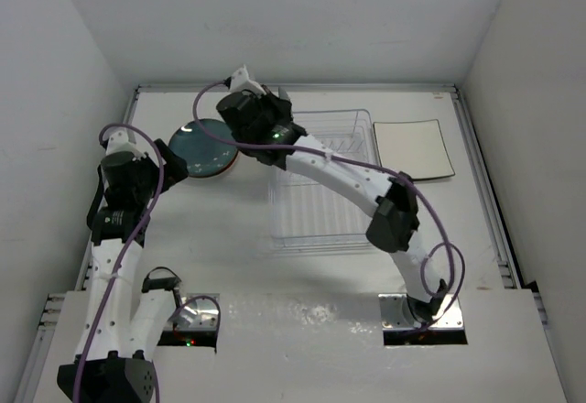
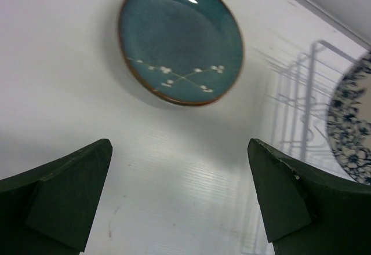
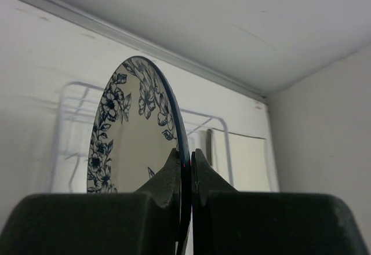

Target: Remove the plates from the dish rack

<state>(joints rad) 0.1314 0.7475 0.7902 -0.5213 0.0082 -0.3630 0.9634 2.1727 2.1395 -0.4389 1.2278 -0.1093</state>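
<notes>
A teal plate lies flat on the table at the back left, with a reddish rim showing under its near right edge. It also shows in the left wrist view. My left gripper is open and empty, well above the table just short of the teal plate. My right gripper is shut on the rim of the white plate with dark floral pattern and holds it upright on edge over the back left end of the clear dish rack. The floral plate also shows in the left wrist view.
A pale square dark-rimmed plate lies flat on the table right of the rack. White walls close in the table at the back and both sides. The rack wires stand right of the left gripper.
</notes>
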